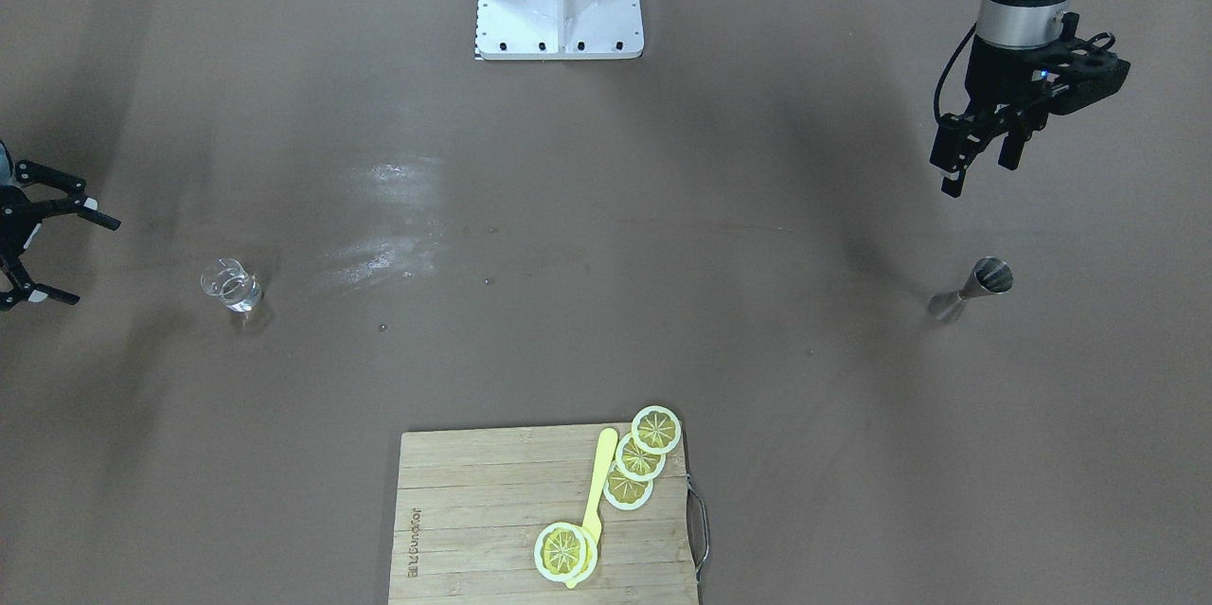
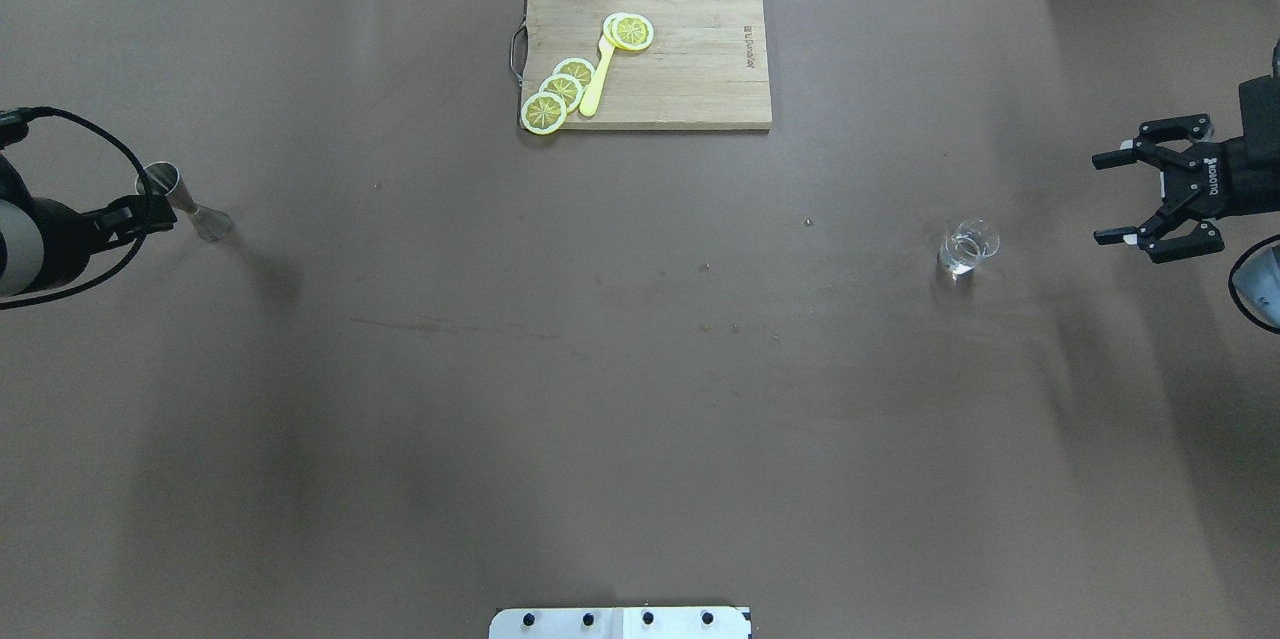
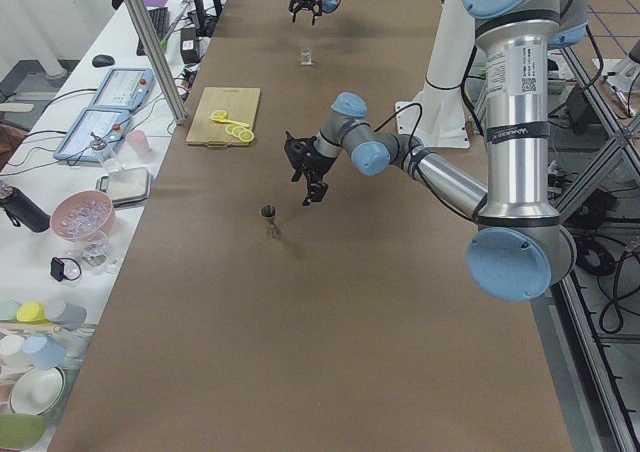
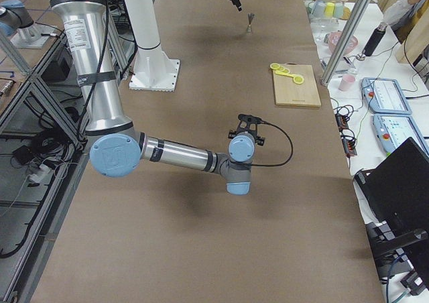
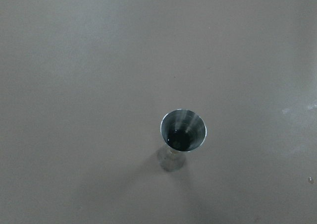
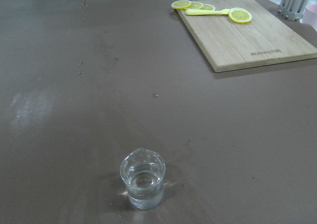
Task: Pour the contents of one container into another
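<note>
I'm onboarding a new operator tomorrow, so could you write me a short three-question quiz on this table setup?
1. True or false: the right hand is shut on the glass.
2. The metal measuring cup stands nearest to: A the left hand; B the right hand; C the cutting board.
3. Fill in: the glass holds a little clear ___.
Key: 1 false; the hand is open and apart from the glass. 2 A. 3 liquid.
</note>
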Controlling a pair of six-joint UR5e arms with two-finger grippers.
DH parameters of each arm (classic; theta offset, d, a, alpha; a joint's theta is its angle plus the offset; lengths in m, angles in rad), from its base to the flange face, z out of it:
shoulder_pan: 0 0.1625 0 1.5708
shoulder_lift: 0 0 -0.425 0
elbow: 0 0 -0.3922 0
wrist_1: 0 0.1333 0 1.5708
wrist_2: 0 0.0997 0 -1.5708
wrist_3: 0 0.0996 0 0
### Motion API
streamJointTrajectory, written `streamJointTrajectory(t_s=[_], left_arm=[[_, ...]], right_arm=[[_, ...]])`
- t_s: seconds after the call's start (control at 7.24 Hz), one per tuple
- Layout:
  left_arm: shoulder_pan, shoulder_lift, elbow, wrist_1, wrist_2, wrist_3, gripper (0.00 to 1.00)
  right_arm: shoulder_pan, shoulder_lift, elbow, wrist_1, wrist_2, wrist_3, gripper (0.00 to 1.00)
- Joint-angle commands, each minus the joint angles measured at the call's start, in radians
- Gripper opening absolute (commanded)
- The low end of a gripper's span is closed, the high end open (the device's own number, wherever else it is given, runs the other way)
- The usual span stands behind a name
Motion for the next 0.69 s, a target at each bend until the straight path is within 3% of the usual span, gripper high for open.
streamJointTrajectory(t_s=[0.0, 0.41, 0.55], left_arm=[[0.077, 0.006, -0.005, -0.003, 0.114, -0.070, 0.97], [0.180, 0.025, 0.031, -0.009, 0.410, -0.081, 0.97], [0.198, 0.026, 0.059, -0.044, 0.467, -0.081, 0.97]], right_arm=[[0.012, 0.000, 0.006, 0.022, 0.037, -0.002, 1.00], [0.007, 0.001, -0.012, 0.020, 0.088, -0.060, 1.00], [0.007, -0.009, -0.015, 0.020, 0.090, -0.067, 0.94]])
